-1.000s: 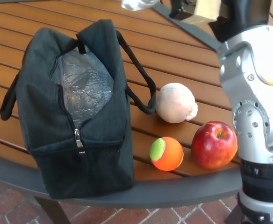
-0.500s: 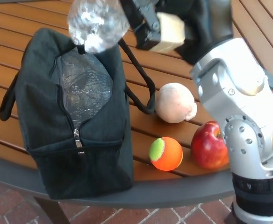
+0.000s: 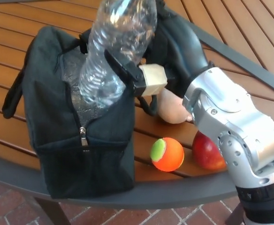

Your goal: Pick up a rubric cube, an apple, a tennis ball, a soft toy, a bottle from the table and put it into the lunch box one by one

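My right hand (image 3: 148,70) is shut on a clear plastic bottle (image 3: 113,51), which tilts with its lower end inside the open top of the black lunch box (image 3: 80,154). The silver forearm crosses the right side of the picture. Beside the bag on the wooden table lie an orange and green tennis ball (image 3: 167,154), a red apple (image 3: 207,153) partly hidden by my arm, and a pale round soft toy (image 3: 172,108) partly hidden behind my hand. A blue sliver of what may be the rubric cube shows at the right edge. My left hand is out of the picture.
The slatted wooden table (image 3: 15,33) has a dark metal rim (image 3: 174,192) along its near edge. Brick paving (image 3: 5,206) lies below. The bag's strap handles (image 3: 12,101) hang at its sides.
My right hand has carried the bottle down and to the left, from above the bag into its open top. The arm now covers more of the soft toy and apple.
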